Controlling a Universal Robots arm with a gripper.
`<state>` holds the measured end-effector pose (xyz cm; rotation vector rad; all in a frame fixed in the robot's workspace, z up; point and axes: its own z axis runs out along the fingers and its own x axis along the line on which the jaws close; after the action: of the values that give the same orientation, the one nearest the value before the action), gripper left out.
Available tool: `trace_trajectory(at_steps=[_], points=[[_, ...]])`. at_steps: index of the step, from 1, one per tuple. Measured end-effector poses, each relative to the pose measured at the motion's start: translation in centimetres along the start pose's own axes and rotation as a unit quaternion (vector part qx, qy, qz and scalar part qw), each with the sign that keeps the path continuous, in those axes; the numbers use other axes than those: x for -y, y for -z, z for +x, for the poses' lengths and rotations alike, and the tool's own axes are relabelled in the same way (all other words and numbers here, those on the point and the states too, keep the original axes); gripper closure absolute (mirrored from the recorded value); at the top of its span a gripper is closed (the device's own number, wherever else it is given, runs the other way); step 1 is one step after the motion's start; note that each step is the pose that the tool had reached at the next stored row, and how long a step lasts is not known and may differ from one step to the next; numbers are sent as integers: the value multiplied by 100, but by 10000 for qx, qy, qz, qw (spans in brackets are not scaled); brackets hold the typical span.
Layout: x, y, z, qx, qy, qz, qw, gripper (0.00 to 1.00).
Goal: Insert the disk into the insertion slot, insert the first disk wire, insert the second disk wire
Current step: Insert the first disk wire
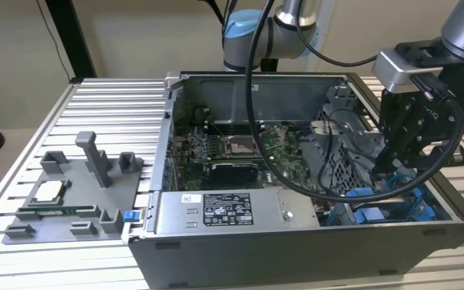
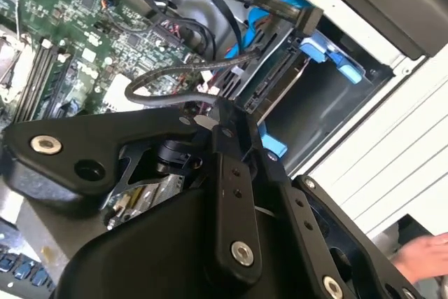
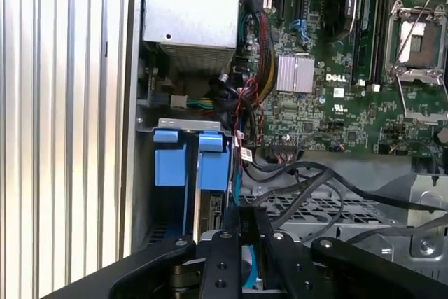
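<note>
The disk (image 2: 281, 82) sits edge-on in its slot in the drive bay, its blue carrier (image 2: 329, 57) showing at the bay's mouth. The same blue carrier (image 3: 213, 166) appears beside another blue frame (image 3: 170, 162), and in the exterior view the blue carrier (image 1: 369, 212) lies at the case's front right corner. A black looped wire (image 2: 175, 75) runs up to the disk's edge, and a flat black wire (image 2: 231, 12) ends in a plug near the bay's top. My gripper (image 1: 386, 166) hangs just above the bay, its tip (image 2: 222, 113) close to the disk's connector edge (image 3: 245, 218).
The open computer case (image 1: 167, 121) holds a green motherboard (image 1: 232, 148) and a grey power-supply box (image 1: 215, 211). Loose black cables (image 3: 315, 180) cross a perforated metal cage. A grey fixture tray (image 1: 70, 193) lies on the exterior view's left. A person's hand (image 2: 423, 257) is beside the case.
</note>
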<state>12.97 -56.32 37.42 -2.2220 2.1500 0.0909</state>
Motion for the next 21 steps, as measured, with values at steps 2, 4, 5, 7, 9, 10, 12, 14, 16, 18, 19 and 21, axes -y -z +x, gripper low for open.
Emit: trace_trajectory(at_steps=[2,4,5,7,9,10,12,14,16,18,19,21], points=[[37,-7,7,-39,0,-1,10000,100],[67,-11,10,-87,-1,-3,10000,100],[82,-14,13,-109,-1,-4,9999,100],[114,-20,18,-151,-1,-5,9999,100],[141,-25,23,-181,-1,-6,9998,100],[151,-28,24,-200,-2,-7,9998,100],[165,-37,26,-260,-2,-9,9997,100],[174,-54,28,-303,-3,-11,9995,100],[186,-59,29,-311,-3,-11,9995,100],[201,-64,30,-310,-3,-11,9995,100],[209,-65,30,-311,-3,-11,9995,100],[222,-67,30,-311,-3,-11,9995,100]])
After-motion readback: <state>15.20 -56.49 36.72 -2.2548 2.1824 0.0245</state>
